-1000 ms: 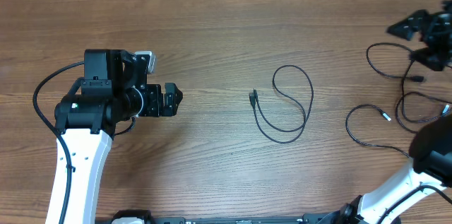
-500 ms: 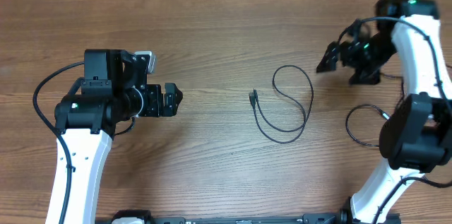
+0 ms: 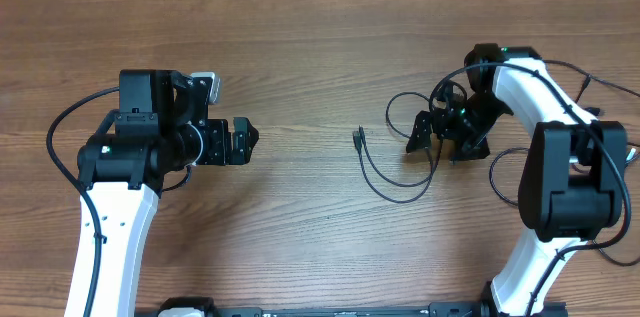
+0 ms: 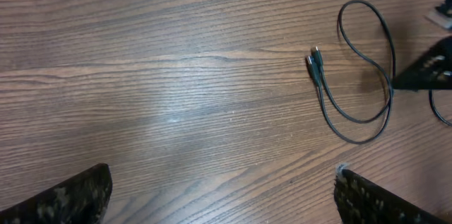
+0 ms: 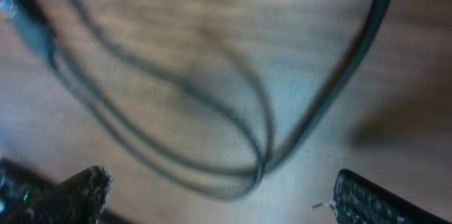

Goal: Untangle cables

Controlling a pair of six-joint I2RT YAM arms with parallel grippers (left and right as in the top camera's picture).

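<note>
A thin black cable (image 3: pixel 400 183) lies in a loose loop at the table's middle, with its plug ends (image 3: pixel 359 138) at the left. My right gripper (image 3: pixel 437 143) is open and hovers low over the right side of this loop. In the right wrist view the cable (image 5: pixel 263 160) is blurred, just ahead of the open fingers (image 5: pixel 222 199). My left gripper (image 3: pixel 245 140) is open and empty, well left of the cable. The left wrist view shows the cable's plugs (image 4: pixel 312 59) far ahead of the fingers (image 4: pixel 222 203).
A second thin black cable (image 3: pixel 493 179) curves on the table at the right and is partly hidden under my right arm. More thin black cord (image 3: pixel 592 83) shows near the right edge. The table is brown wood.
My right arm has swung in from the far right edge to the middle cable loop, and its gripper is now over the loop's right side. The left arm has not moved.
</note>
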